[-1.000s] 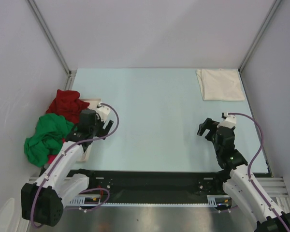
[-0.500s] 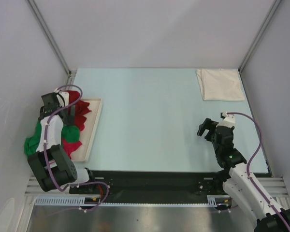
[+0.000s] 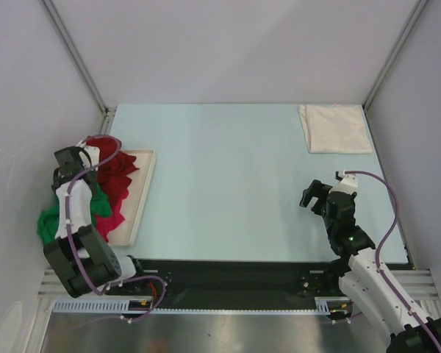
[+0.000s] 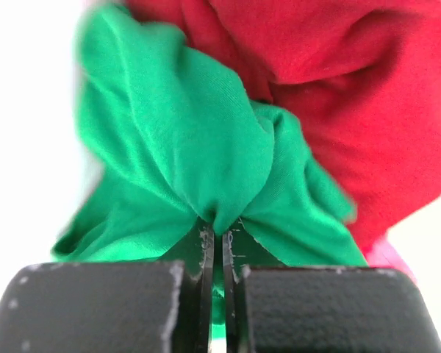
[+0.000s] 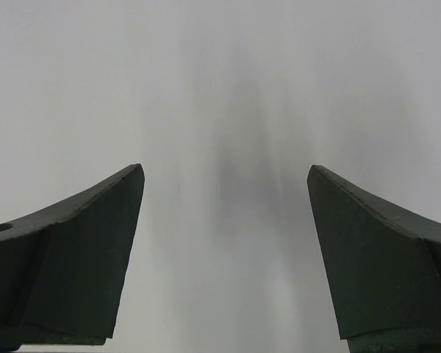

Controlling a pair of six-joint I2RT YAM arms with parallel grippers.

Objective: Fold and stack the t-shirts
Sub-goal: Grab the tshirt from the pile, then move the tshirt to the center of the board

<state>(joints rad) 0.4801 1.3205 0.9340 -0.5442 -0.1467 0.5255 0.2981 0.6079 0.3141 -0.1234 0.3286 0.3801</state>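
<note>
Looking at your left gripper (image 4: pixel 222 235) first: its two black, grainy-textured fingers are clamped almost together on a pinch of the green t-shirt (image 4: pixel 176 147) — only a narrow slit between them, with cloth bunched into it. The green knit fans out from the pinch in soft diverging folds, and the fine weave is visible in the wrist view. Right behind it and touching sits the dark red t-shirt (image 4: pixel 338 95), crumpled into rounded lumps. A sliver of the magenta pink t-shirt (image 4: pixel 386 254) shows under its lower right edge, blurred.

The top view gives you the layout. The three coloured shirts lie in a heap at the left edge of the pale blue-green table (image 3: pixel 228 169), on and over the shallow cream tray (image 3: pixel 143 193). Red lies on the far part of the tray and magenta on the near part. Green hangs over the tray's left side, partly hidden by your left arm (image 3: pixel 72 209), which stretches over the heap. The tray is a rigid rectangle with a raised rim.

The cream-white t-shirt (image 3: pixel 335 129) lies alone in the far right corner of the table. It is folded flat into a rough rectangle with soft edges, well apart from the heap.

Your right gripper (image 3: pixel 314 195) hovers over the right side of the table, nearer the arm bases than the cream-white shirt, holding nothing — the wrist view shows its two dark tapered fingers spread wide with only blurred matte surface between them.
</note>
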